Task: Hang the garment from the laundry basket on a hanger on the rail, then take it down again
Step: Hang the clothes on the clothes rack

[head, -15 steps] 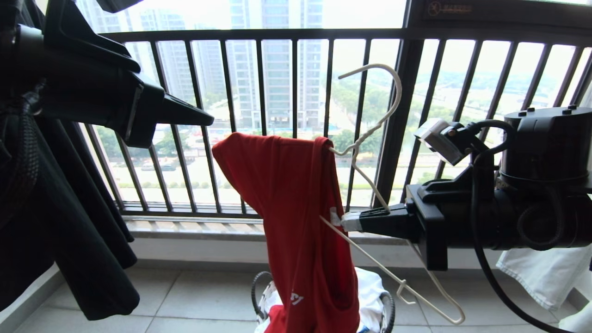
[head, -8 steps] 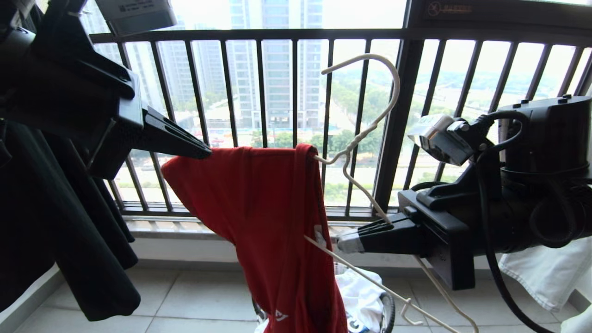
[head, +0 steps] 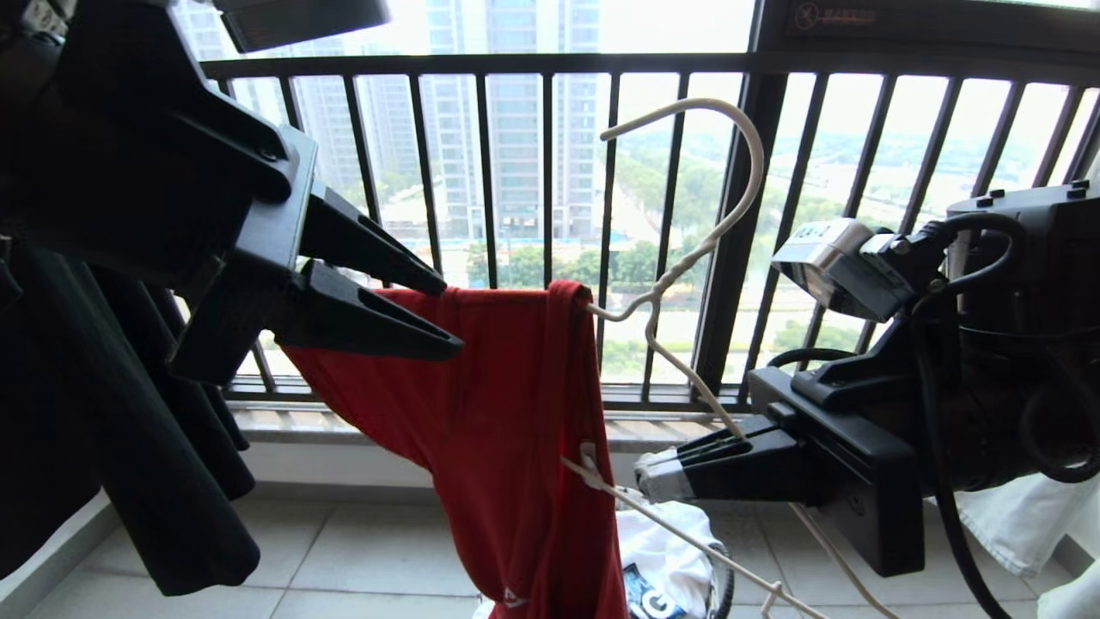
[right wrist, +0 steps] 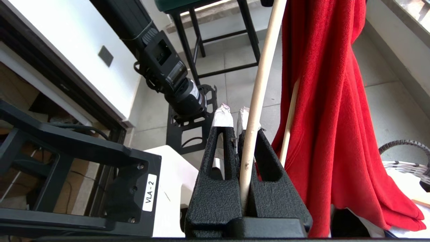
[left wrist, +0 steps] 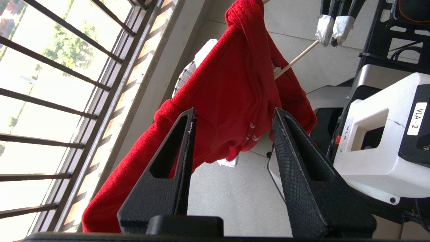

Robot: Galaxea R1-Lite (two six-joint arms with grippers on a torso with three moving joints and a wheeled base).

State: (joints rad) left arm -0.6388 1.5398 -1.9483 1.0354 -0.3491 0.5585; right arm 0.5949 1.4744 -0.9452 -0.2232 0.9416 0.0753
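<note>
The red garment hangs over one arm of the pale wire hanger, and its lower part drops toward the laundry basket on the floor. My right gripper is shut on the hanger's other arm, which runs between its fingers. My left gripper is open at the garment's upper left shoulder, with one finger above the cloth edge and one in front of it. In the left wrist view the garment lies just past the open left gripper. The rail is out of view.
A black garment hangs at the far left. The black barred window railing runs behind everything. White cloth hangs at the right. A white T-shirt lies in the basket. A dark stool stands on the tiled floor.
My left gripper came across to the garment's shoulder, drew that corner out to the left, and has now opened. My right gripper and the hanger have shifted slightly.
</note>
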